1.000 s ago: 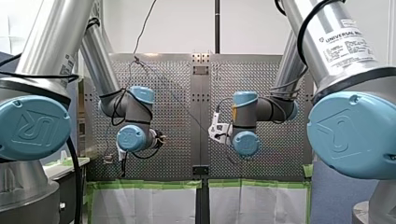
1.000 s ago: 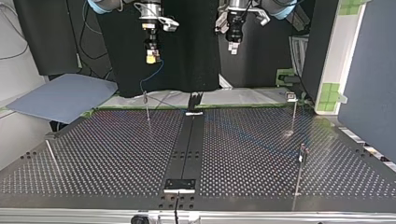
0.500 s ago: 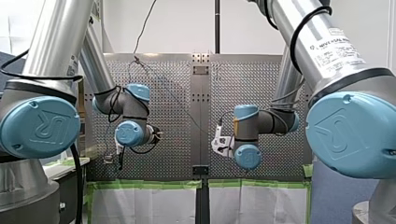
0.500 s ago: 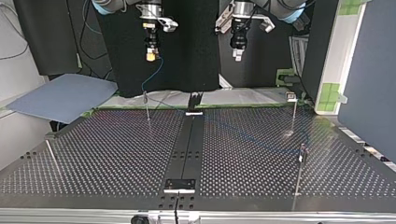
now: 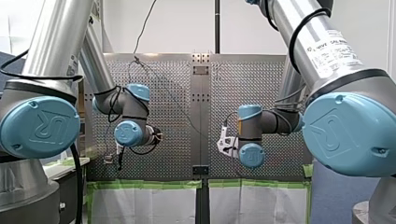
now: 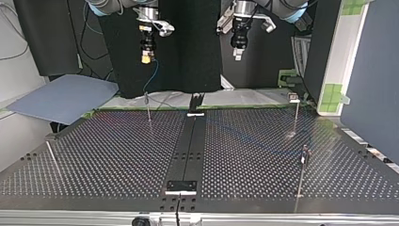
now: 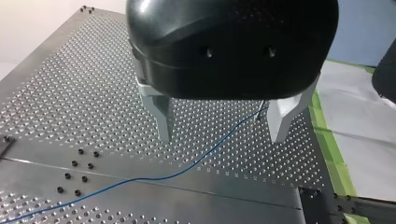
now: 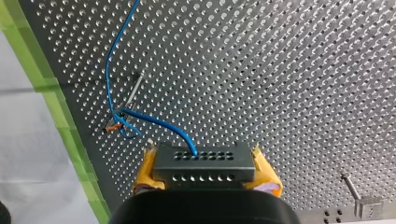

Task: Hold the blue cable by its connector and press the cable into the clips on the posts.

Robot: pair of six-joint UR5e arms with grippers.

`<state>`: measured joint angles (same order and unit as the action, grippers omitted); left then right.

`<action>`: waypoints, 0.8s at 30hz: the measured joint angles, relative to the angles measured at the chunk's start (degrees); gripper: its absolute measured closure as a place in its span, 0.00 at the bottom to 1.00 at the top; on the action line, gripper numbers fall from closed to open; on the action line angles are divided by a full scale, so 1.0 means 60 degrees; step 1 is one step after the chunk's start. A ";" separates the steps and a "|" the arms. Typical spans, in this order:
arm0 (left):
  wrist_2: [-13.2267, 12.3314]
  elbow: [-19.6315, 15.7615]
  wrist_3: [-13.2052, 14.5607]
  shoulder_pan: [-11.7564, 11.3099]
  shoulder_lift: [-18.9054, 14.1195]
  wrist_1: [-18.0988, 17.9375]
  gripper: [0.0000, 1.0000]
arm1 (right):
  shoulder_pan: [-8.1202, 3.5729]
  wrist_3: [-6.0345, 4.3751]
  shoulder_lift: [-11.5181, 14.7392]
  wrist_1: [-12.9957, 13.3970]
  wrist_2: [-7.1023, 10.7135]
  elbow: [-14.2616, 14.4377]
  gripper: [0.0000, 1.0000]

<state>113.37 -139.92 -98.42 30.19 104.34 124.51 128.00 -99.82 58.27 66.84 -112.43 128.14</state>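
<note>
Your right claw (image 8: 205, 173) is clamping the connector (image 8: 204, 161) above the counter (image 8: 303, 70). Your left claw (image 7: 220, 136) is hanging empty, fingers apart. The blue cable (image 8: 108, 70) is looping at 1 post (image 8: 134, 91), seemingly clipped; the other posts (image 6: 293, 98) are waiting.

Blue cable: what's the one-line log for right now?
right gripper: shut on connector | left gripper: open, empty | blue cable: leads to post

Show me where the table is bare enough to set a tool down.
Barest: the near table between the strip and the leaning post, top view's left. Crowded: around the far post, where the cable hangs from my right pincer; it also trails under my left pincer.
</note>
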 joint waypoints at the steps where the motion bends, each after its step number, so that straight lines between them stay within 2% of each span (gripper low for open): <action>1: -0.0002 0.0000 0.0043 0.0007 0.0001 0.0000 0.00 | -0.0013 0.0006 -0.0001 -0.0035 0.0005 -0.0001 1.00; 7: -0.0006 -0.0008 0.0226 0.0022 0.0002 -0.0006 0.00 | -0.0053 0.0073 -0.0002 -0.0157 0.0016 0.0006 1.00; 24: -0.0006 -0.0010 0.0246 0.0025 0.0003 -0.0008 0.00 | -0.0057 0.0084 -0.0004 -0.0167 0.0017 0.0009 1.00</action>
<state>113.33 -139.99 -96.94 30.34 104.35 124.46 127.67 -99.31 58.24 65.84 -112.33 128.20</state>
